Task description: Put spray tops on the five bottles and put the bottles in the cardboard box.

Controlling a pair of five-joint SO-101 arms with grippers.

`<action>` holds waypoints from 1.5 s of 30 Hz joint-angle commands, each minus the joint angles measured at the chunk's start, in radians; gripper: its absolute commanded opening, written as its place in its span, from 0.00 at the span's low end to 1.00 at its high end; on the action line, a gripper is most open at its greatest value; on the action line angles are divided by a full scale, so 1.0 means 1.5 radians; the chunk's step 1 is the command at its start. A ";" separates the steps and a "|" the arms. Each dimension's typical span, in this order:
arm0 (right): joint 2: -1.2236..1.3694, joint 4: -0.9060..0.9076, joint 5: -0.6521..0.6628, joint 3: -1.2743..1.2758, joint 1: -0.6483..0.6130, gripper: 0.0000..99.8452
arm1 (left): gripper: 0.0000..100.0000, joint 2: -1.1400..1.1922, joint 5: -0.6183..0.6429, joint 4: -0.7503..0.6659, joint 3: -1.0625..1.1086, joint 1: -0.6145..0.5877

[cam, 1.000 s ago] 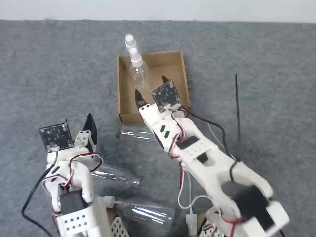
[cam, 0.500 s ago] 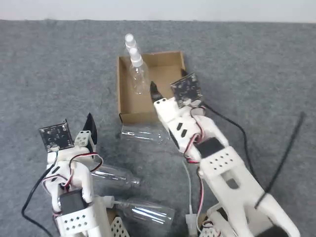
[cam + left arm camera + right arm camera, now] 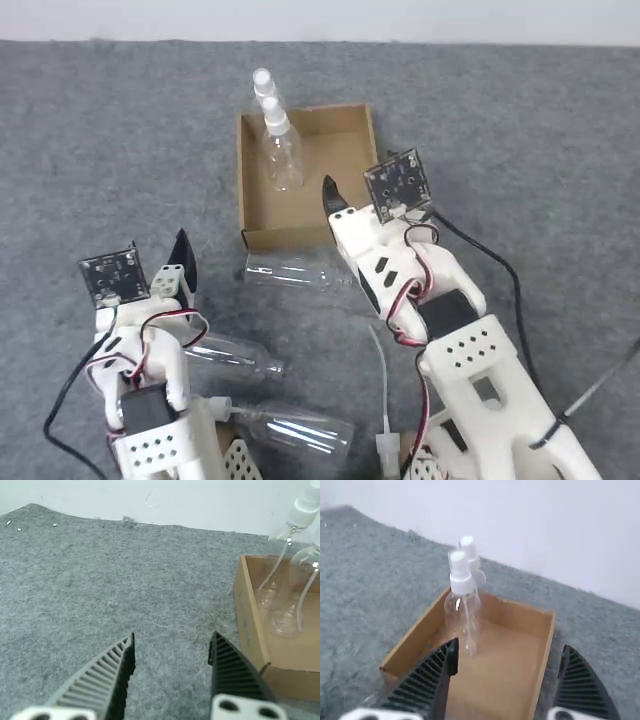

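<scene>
**High view:** A shallow brown cardboard box (image 3: 300, 238) sits toward the far edge of the grey felt surface (image 3: 520, 120). Two clear plastic bottles with white spray tops (image 3: 281, 150) stand in its far left corner. Three uncapped clear plastic bottles lie outside, one (image 3: 290, 270) just beside the box's near wall and two (image 3: 238, 357) toward the near edge. A loose white spray top (image 3: 387, 450) with its thin tube lies close by.

**Left wrist view:** The left claw (image 3: 172, 670) gapes wide over bare felt, holding nothing.

**Right wrist view:** The right claw (image 3: 505, 680) is spread wide and empty above the box's near right corner, facing the capped pair.

The lying bottles look light, thin-walled and slick, likely to roll or dent. A gentle hold around the mid-body, or at the stiffer shoulder below the neck, seems safest.
</scene>
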 commanded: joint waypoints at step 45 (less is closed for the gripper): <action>-0.025 0.261 0.045 -0.059 -0.403 0.26 | 0.23 -0.014 0.141 -0.091 -0.025 -0.230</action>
